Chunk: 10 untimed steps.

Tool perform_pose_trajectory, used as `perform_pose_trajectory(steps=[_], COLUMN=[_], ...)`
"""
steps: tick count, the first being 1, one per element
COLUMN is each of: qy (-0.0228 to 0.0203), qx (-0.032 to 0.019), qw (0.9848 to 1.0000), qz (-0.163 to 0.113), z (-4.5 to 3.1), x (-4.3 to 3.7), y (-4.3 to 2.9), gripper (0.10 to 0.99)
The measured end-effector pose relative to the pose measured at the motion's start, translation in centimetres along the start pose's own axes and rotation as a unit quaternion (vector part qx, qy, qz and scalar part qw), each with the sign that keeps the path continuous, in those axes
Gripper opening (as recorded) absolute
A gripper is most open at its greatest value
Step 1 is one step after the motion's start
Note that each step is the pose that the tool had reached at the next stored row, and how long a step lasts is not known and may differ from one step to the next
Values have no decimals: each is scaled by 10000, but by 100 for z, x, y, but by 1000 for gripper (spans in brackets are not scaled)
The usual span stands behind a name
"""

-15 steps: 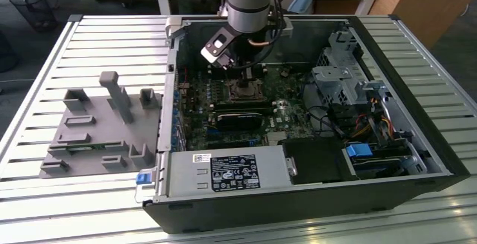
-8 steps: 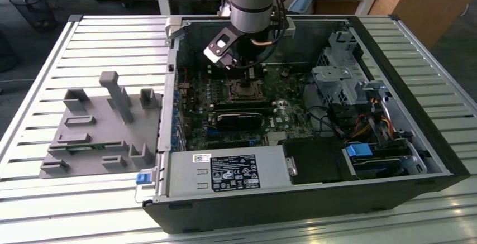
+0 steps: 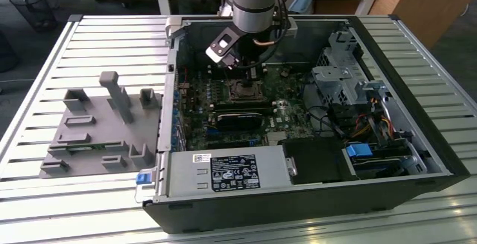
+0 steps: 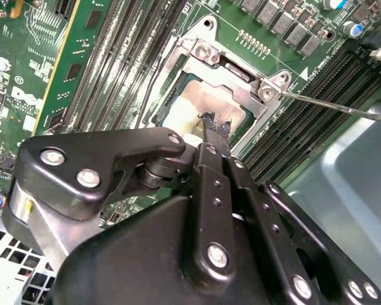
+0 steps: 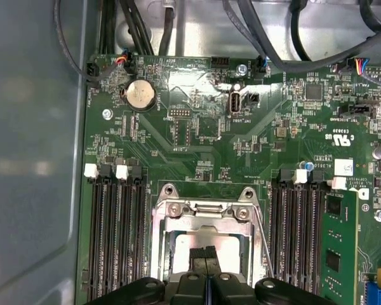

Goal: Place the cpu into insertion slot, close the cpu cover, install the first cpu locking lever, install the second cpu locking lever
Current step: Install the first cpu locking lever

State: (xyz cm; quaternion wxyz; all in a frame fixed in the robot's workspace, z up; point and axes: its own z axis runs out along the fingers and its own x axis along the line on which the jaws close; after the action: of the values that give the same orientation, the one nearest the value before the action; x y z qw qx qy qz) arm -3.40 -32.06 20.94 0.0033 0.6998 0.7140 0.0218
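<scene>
**benchrat:** The gripper (image 4: pixel 216 127) has its two fingers pinched right together. I can't see anything between them, and the tips hang just over the cpu (image 4: pixel 200 105). Touching it or a hair above? Can't tell from either wrist view.

**socketgoblin:** And the chip's in, yeah? I see its dull silver top sitting flat in the insertion slot (image 3: pixel 244 90). That's about midway across the motherboard (image 5: pixel 197 127), with memory slots (image 5: pixel 114 235) banked along both sides.

**benchrat:** Looks it. The cpu cover (image 5: pixel 206 211) seems to lie down around it, chip showing through the window. One locking lever (image 4: pixel 333 106) sticks out as a thin wire, away from the socket's corner, so I'd guess it's not latched.

**socketgoblin:** Handling-wise I'd reckon the chip is light, rigid and slick on top, and the pin field under it is the fragile bit. Edges only if it ever gets lifted, no sideways shoving. The cover's thin plate, probably springy, so push on the frame, not through the window. The lever's stiff wire, best grabbed near its free end.
</scene>
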Motion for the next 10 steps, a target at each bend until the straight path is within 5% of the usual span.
perform_pose_trajectory(steps=[10], qy=[0], qx=[0], qw=[10000], qz=[0], z=[-24], x=[1], y=[2], gripper=[122])
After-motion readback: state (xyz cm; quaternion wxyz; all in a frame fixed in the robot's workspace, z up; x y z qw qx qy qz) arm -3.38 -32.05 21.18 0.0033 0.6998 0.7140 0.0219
